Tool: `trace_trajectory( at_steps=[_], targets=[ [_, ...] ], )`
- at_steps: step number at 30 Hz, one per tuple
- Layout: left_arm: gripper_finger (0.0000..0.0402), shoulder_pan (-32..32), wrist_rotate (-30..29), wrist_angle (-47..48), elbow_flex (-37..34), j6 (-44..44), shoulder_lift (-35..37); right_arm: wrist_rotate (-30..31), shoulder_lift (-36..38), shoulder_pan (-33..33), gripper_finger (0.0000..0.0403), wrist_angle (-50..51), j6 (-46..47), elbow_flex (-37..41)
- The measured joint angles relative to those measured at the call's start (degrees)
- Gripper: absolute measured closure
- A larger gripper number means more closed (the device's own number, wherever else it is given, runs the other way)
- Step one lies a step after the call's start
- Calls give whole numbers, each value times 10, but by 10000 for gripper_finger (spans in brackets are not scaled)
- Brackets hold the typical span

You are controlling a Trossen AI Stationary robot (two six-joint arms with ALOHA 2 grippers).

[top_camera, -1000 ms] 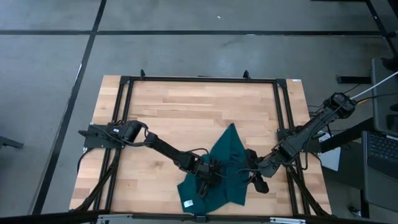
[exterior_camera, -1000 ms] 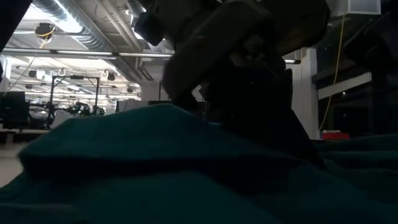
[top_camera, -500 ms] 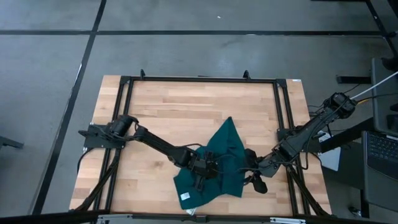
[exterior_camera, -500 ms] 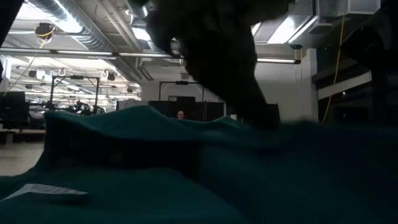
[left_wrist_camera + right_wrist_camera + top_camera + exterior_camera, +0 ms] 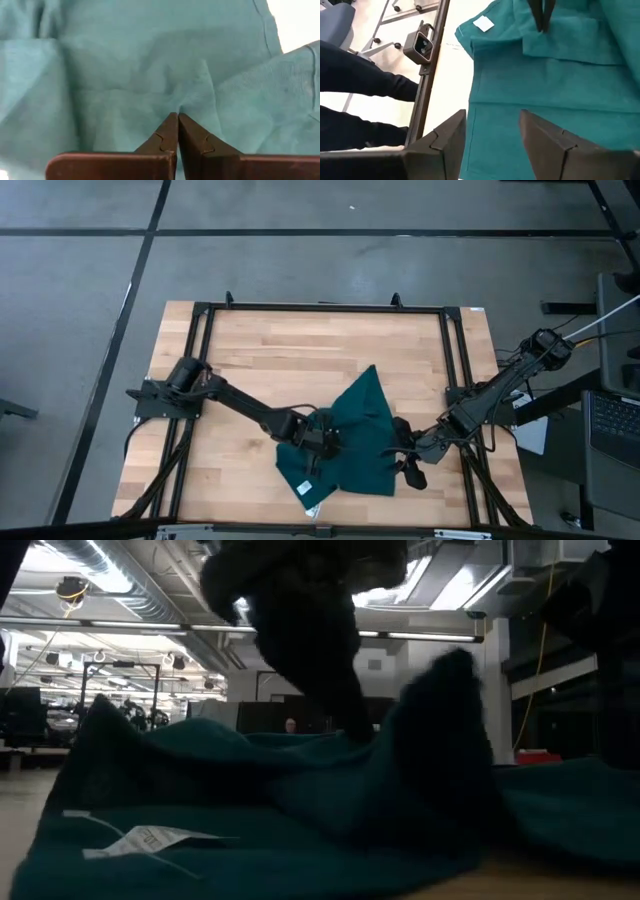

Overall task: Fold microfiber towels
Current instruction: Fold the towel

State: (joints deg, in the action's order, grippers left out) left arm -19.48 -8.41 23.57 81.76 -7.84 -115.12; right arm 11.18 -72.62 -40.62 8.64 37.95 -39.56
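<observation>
The dark teal-green towel (image 5: 350,442) lies crumpled on the wooden table (image 5: 300,350), near the front edge and right of the middle. Its small white tag (image 5: 310,488) lies at the near left edge and also shows in the low view (image 5: 150,837). My left gripper (image 5: 318,444) is shut on the towel's left part, as the left wrist view (image 5: 177,117) shows. My right gripper (image 5: 490,125) is open over the towel's near right part (image 5: 530,90). I cannot tell whether it touches the cloth. My left gripper pinches a raised pucker of the towel (image 5: 186,102) between its two shut fingers. It comes slanting down from the table's left. Creases spread out from the fingers, and the rest of the towel lies on the table.
A black metal frame (image 5: 200,310) runs around the tabletop. A person in dark clothes (image 5: 355,80) stands just beyond the table's near edge. Bare wood lies to the left and far side of the towel. A raised fold of cloth (image 5: 440,730) stands up in the low view.
My left gripper has moved toward the table's left edge and a little toward the far edge, staying shut. It has drawn the towel's left part with it. That part has spread out leftward, and the tag has shifted with the near edge. The towel's right part has shifted a little toward the far edge.
</observation>
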Motion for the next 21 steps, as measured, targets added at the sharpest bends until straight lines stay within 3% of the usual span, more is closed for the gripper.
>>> trace_trajectory(
  at_steps=[6, 10, 13, 15, 16, 18, 21],
  targets=[
    [399, 5, -71, -20, -61, -38, 74, 0, 0, 1, 222, -5, -3, 0],
    [399, 15, -48, -70, -124, -49, 122, 4, 0, 3, 229, -12, -10, 0],
    [399, 12, -76, -76, -174, -112, 155, 4, 0, 10, 228, -18, -11, 0],
    [398, 13, -41, -143, -194, -90, 169, 4, 0, 14, 225, -24, -15, 0],
    [398, 13, -42, -124, -194, -80, 177, 4, 0, 18, 223, -24, -18, 0],
    [399, 11, -76, -59, -198, -106, 190, 4, 0, 22, 219, -25, -23, 0],
    [399, 14, -103, -112, -221, -116, 209, 3, -3, 28, 213, -31, -27, 0]
  ],
)
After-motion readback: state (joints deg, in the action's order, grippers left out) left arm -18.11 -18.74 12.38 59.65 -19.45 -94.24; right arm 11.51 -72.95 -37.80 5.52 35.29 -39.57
